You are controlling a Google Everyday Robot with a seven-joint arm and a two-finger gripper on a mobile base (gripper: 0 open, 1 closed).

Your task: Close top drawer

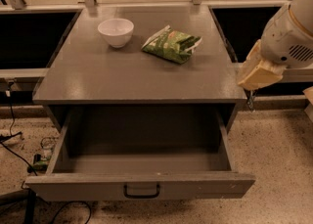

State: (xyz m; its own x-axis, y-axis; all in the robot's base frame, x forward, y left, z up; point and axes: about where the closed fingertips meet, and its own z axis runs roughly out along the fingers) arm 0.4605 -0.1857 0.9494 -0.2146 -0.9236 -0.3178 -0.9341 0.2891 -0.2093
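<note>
While the top drawer point(195, 188) stands pulled out, the gripper point(257, 73) hangs beside the cabinet top point(132, 74), its grip shut.

On the grey table point(137, 78) a white bowl point(116, 32) stands upright near the back left. A green bag point(171, 45) lies flat near it on the right, not touching it. The gripper point(257, 73) hangs beyond the table's right edge. Black cables point(12, 142) lie on the speckled floor point(276, 145) at the left.
</note>
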